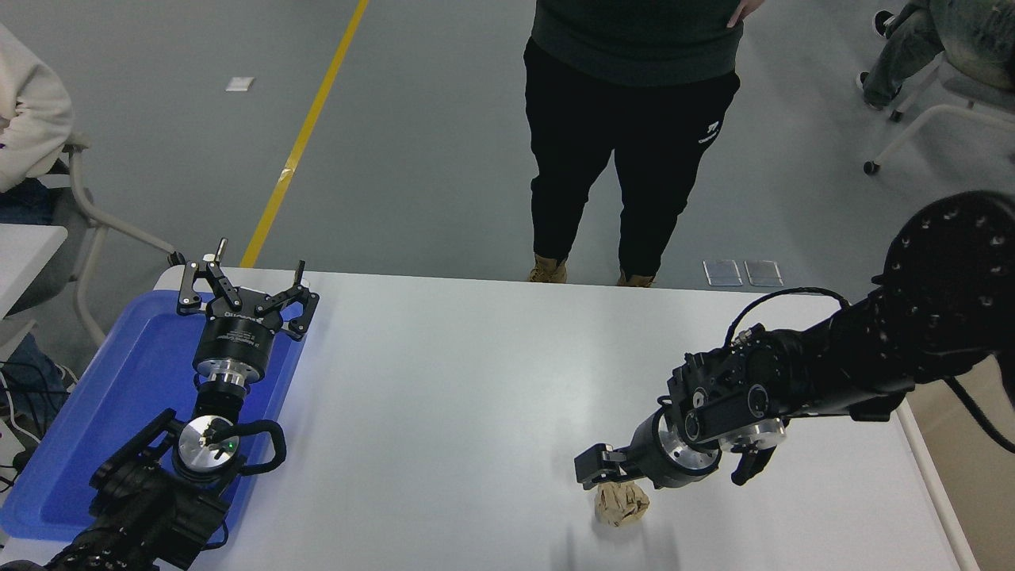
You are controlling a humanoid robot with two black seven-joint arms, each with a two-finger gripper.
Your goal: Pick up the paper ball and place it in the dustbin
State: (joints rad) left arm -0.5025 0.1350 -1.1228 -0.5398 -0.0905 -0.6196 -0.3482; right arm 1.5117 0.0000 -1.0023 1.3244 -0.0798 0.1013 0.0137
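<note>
While the left arm lies parked at the near left of the white table (444,357), its left gripper (242,289) points away over the far end of a shallow blue tray (119,381), fingers spread wide apart and holding nothing. The right arm reaches in from the right edge, stretched leftward and low over the near right part of the table. Its right gripper (607,474) sits right over the far upper side of the paper ball (622,505), covering the ball's top edge. How far its fingers are parted cannot be told from this angle, nor whether they have any grip on the paper. The paper ball, a tan crumpled wad, rests on the table surface near the front edge, right of centre. The dustbin (963,468) shows only as a beige strip beyond the table's right edge. A person in dark trousers (634,159) stands at the far side of the table.
</note>
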